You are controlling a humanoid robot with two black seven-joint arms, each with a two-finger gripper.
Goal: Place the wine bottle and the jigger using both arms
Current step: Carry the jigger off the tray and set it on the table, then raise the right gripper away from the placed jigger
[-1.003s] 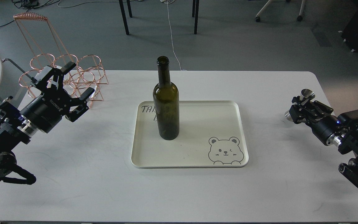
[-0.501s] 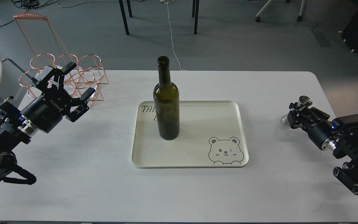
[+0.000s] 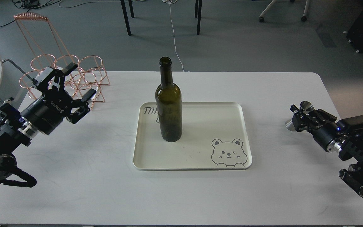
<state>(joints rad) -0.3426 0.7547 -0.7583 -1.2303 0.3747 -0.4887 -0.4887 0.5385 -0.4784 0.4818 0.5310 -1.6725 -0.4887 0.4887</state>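
Two items are tracked: the wine bottle [image 3: 168, 104] stands upright on the tray [image 3: 241, 132], the left gripper [image 3: 69, 91] spread wide, while the right gripper [image 3: 301, 118], letting go of the jigger [image 3: 304, 108], is setting it down on the table right of the tray.

left arm [image 3: 8, 135]: black, silver joint ring, white lettering on gripper body | right arm [image 3: 354, 142]: black, silver ring, small blue light

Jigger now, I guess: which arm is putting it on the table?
Probably the right. Its gripper is already opening around the jigger beside the tray; the left gripper hangs open far across the table.
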